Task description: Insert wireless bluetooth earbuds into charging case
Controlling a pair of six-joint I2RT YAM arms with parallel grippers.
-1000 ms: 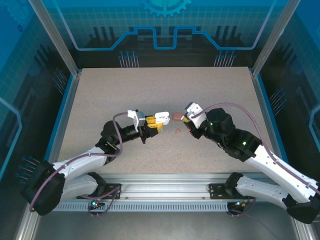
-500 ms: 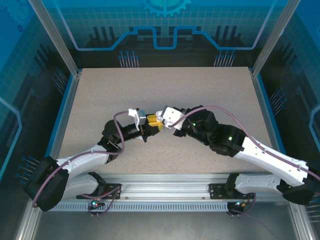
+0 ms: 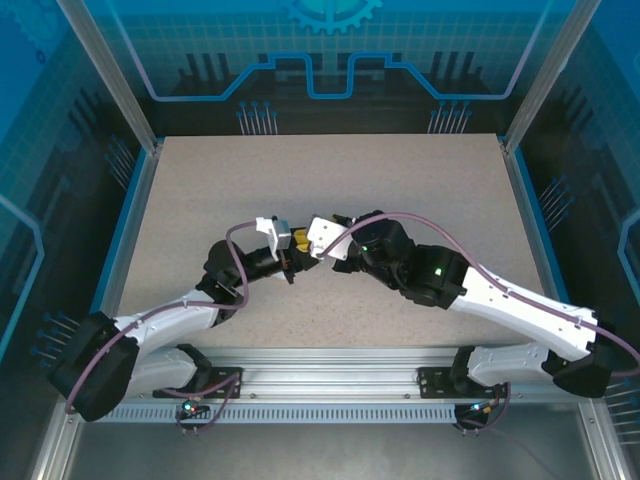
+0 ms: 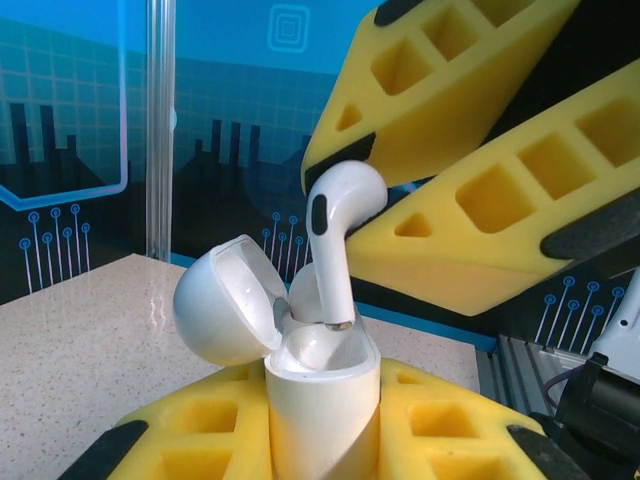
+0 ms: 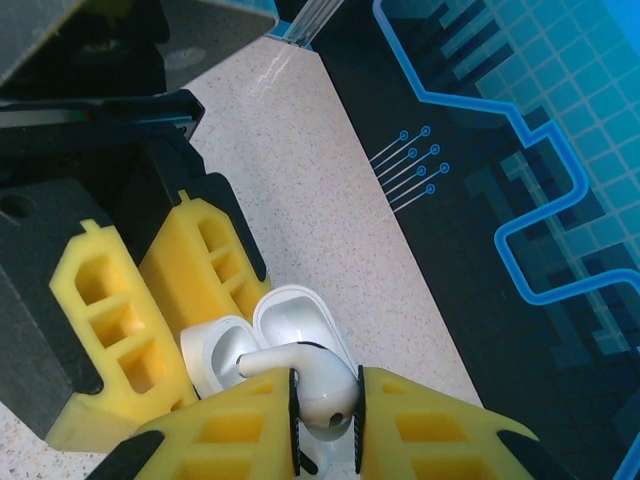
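Two grips meet over the surface — left jaws clamped on the open white case, right jaws clamped on a white earbud, its stem tip at the case's mouth.

Two arms stand at the near edge: one left arm and one right arm. There are two claws, one per arm: the left claw and the right claw. Each claw has two yellow fingers, so four in all. Two purple cables run along the arms, one on each. Two white wrist cameras sit just behind the claws.

Both wrist views give the same count of small things: one white earbud and one white case, which has one lid.

There is one speckled surface, and two metal posts stand at its far corners.
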